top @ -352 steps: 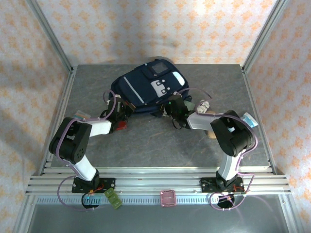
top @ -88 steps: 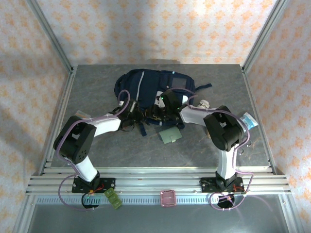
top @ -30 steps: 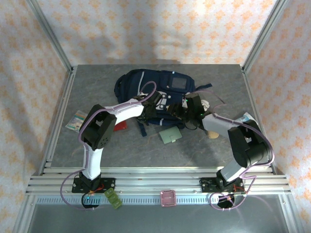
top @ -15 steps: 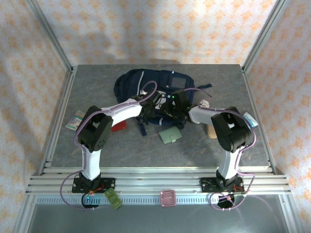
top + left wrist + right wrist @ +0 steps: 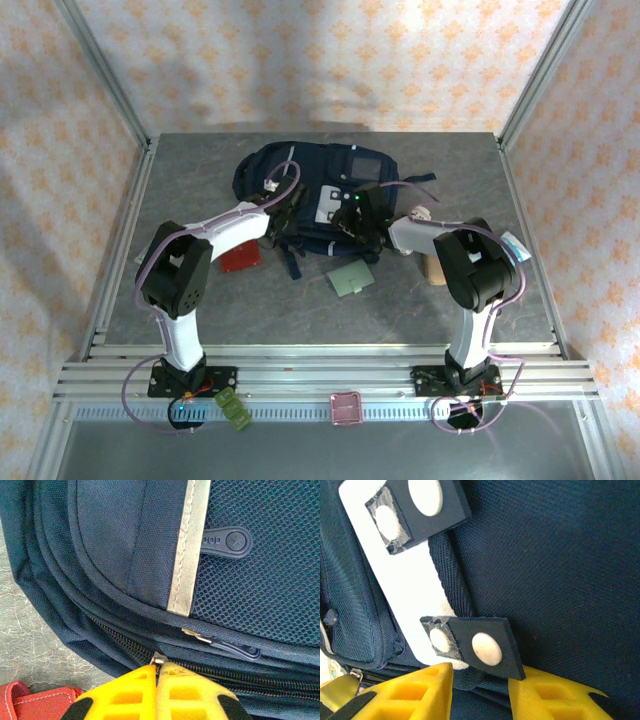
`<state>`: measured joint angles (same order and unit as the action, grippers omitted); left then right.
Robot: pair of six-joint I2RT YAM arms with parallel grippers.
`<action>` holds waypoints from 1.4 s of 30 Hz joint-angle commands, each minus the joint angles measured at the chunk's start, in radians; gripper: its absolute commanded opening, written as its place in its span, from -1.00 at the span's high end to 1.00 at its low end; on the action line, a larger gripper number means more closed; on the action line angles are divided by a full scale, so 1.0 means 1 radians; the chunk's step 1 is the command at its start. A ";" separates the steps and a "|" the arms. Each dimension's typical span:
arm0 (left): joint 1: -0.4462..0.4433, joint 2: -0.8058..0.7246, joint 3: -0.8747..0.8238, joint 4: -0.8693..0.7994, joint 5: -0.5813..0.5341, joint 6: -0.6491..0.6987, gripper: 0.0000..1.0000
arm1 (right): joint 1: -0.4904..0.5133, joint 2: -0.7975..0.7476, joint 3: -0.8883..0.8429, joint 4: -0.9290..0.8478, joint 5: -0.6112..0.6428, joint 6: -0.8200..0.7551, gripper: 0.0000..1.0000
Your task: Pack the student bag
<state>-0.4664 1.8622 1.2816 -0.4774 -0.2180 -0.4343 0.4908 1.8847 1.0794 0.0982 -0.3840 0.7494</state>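
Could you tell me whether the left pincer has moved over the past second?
Yes; the left pincer shifted left, farther from the green card.

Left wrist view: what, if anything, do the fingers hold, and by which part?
The left fingers are shut on the bag, holding it by the metal zip pull of its lower zip.

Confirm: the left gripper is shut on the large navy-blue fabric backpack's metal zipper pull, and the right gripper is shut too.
Not the right gripper: the right wrist view shows it open, fingers apart beside a dark square patch. The left gripper is shut on the metal zipper pull of the large navy-blue fabric backpack.
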 commanded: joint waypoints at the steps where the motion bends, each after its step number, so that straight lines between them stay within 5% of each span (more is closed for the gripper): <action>1: 0.070 -0.027 -0.041 -0.124 -0.286 0.041 1.00 | -0.075 0.058 -0.028 -0.158 0.219 -0.002 0.30; 6: 0.122 -0.030 -0.055 -0.115 -0.314 0.048 1.00 | -0.082 0.055 -0.017 -0.162 0.233 -0.014 0.30; 17: 0.028 -0.098 0.013 -0.063 -0.003 0.019 1.00 | -0.110 0.047 0.152 -0.178 0.138 -0.116 0.21; 21: -0.022 -0.107 0.026 -0.055 0.069 -0.016 0.49 | -0.090 -0.021 0.136 -0.166 0.115 -0.133 0.17; 24: -0.070 -0.082 0.051 -0.091 0.052 -0.044 0.26 | -0.072 -0.063 0.118 -0.168 0.122 -0.141 0.14; 42: -0.147 0.197 0.209 -0.143 -0.150 -0.087 0.25 | -0.063 -0.134 0.002 -0.096 0.103 -0.099 0.16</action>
<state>-0.6147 2.0415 1.4464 -0.5980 -0.3080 -0.5232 0.4255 1.7901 1.0946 -0.0288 -0.2813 0.6388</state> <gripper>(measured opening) 0.375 0.421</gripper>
